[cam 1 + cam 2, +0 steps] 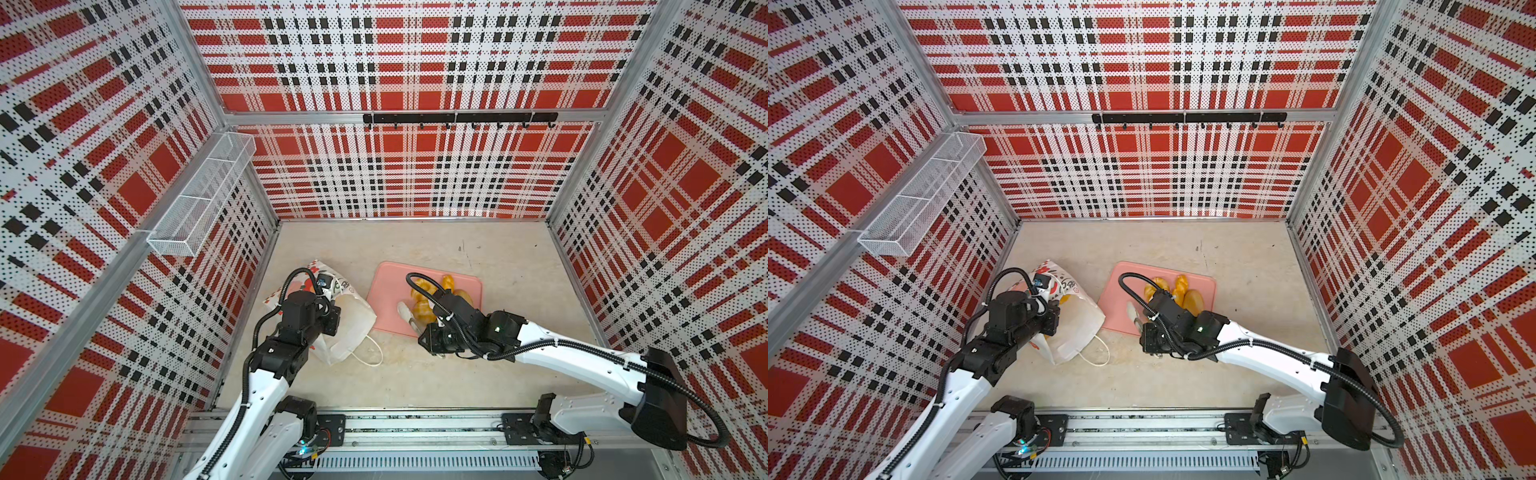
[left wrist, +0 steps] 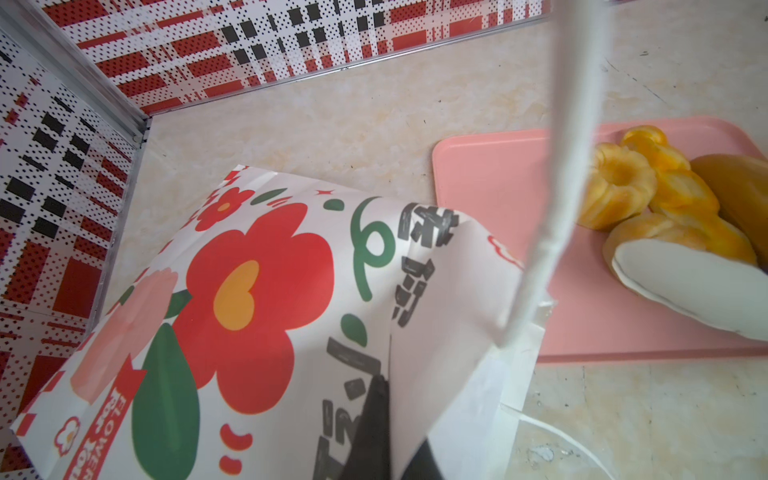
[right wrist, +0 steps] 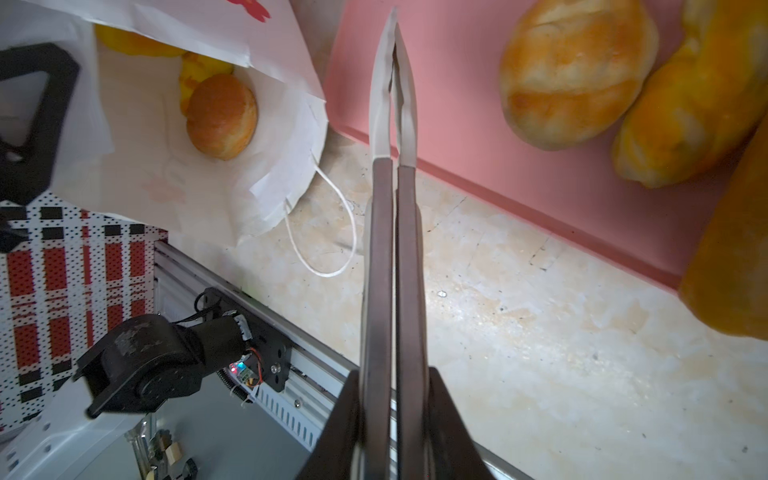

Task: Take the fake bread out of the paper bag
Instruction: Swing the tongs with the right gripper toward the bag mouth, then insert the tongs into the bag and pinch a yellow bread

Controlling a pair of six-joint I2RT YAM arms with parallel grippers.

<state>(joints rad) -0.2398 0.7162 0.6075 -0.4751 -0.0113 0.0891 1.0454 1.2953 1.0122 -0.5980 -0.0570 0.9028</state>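
Observation:
The paper bag [image 1: 353,328] [image 1: 1077,332] lies tipped on the floor at the left, with its mouth facing the pink tray. My left gripper [image 2: 384,399] is shut on the bag's flowered wall [image 2: 257,291] near the mouth and holds it up. In the right wrist view a round brown bun [image 3: 221,122] and yellow pieces [image 3: 203,68] of fake bread lie inside the bag. More golden loaves [image 1: 424,307] [image 1: 1192,299] [image 2: 665,199] [image 3: 573,70] lie on the tray. My right gripper [image 3: 392,382] is shut on metal tongs [image 3: 392,124], whose closed, empty tips hang over the tray's near edge.
The flat pink tray [image 1: 386,299] [image 1: 1121,309] [image 3: 457,83] sits beside the bag, mid-floor. A white cord handle [image 3: 324,232] trails on the floor from the bag's mouth; another [image 2: 557,166] crosses the left wrist view. Plaid walls enclose the floor, and a wire basket [image 1: 199,195] hangs on the left wall.

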